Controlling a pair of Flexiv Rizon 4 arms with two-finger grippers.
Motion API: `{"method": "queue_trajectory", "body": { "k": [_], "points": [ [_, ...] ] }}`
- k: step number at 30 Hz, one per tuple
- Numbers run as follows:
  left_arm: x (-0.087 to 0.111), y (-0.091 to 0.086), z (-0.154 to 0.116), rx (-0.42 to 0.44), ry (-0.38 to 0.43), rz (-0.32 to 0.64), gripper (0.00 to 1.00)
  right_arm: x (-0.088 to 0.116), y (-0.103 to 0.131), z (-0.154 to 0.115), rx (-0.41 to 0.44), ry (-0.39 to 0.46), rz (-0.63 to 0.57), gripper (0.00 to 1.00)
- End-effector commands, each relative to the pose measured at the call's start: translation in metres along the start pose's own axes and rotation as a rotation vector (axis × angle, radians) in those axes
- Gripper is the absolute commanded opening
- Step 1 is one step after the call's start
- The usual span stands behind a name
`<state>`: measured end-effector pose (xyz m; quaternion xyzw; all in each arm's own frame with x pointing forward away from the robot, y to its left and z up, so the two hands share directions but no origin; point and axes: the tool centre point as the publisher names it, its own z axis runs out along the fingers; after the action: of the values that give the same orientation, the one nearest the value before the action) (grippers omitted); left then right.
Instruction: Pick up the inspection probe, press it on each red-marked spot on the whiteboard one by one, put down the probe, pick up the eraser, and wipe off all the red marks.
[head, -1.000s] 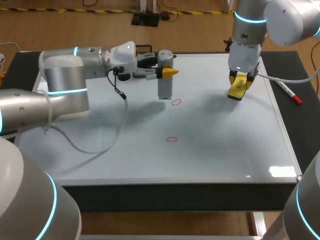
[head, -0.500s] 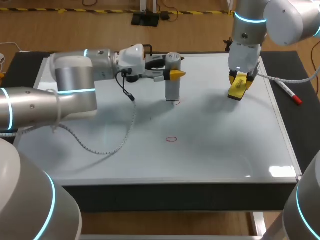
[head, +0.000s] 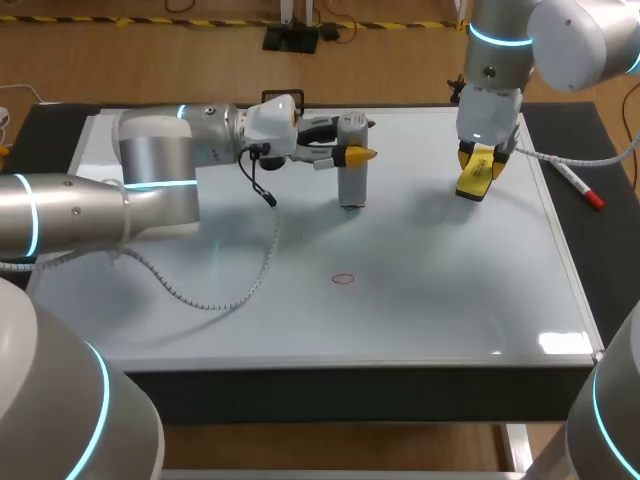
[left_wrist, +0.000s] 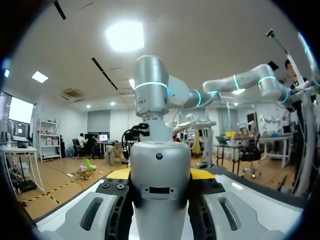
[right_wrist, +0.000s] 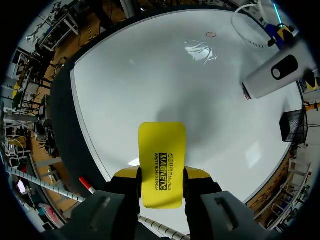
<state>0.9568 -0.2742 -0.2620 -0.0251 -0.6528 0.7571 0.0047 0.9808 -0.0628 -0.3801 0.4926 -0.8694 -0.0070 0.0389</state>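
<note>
Over the far part of the whiteboard (head: 420, 300), in the head view, the left gripper (head: 355, 140) is clenched on the inspection probe (head: 351, 185). The probe stands upright between its fingers, and its lower end seems to touch the board right under the gripper. One red mark (head: 343, 278) lies on the board nearer than this gripper, apart from the probe. The right gripper (head: 474, 185) hangs well to the side of the left one, pointing down, and it grasps the yellow eraser (head: 472, 178) just over the board. A marker pen (head: 580, 187) lies beyond this gripper, at the board's edge.

From the left wrist view, the grey probe (left_wrist: 160, 185) fills the space between the fingers, which press on it from both sides.

From the right wrist view, the eraser (right_wrist: 161, 160) sits flat between the two yellow tips of the right gripper (right_wrist: 161, 172) and reaches out ahead of them. Ahead and to one side stands the probe (right_wrist: 270, 77) with its end on the board, and further ahead is the red mark (right_wrist: 211, 35).
</note>
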Motion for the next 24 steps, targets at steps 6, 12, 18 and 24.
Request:
{"method": "queue_trajectory", "body": {
  "k": [6,12,18,24],
  "points": [
    [-0.002,0.0046,0.0026,0.001,0.007,-0.009,0.0,0.0003,-0.0006,-0.0007,0.002,0.002,-0.002,0.0],
    [-0.0015,0.0055,0.003,-0.005,0.007,-0.016,0.0,0.0003,-0.0006,-0.0007,0.002,0.002,-0.002,0.0],
    [-0.0018,0.0075,0.0029,-0.021,0.008,-0.023,0.0,0.0003,-0.0006,-0.0007,0.002,0.002,-0.002,0.0],
    [-0.0029,0.0108,0.0023,-0.03,0.01,-0.036,0.0,0.0003,-0.0006,-0.0007,0.002,0.002,-0.002,0.0]
  ]
}}
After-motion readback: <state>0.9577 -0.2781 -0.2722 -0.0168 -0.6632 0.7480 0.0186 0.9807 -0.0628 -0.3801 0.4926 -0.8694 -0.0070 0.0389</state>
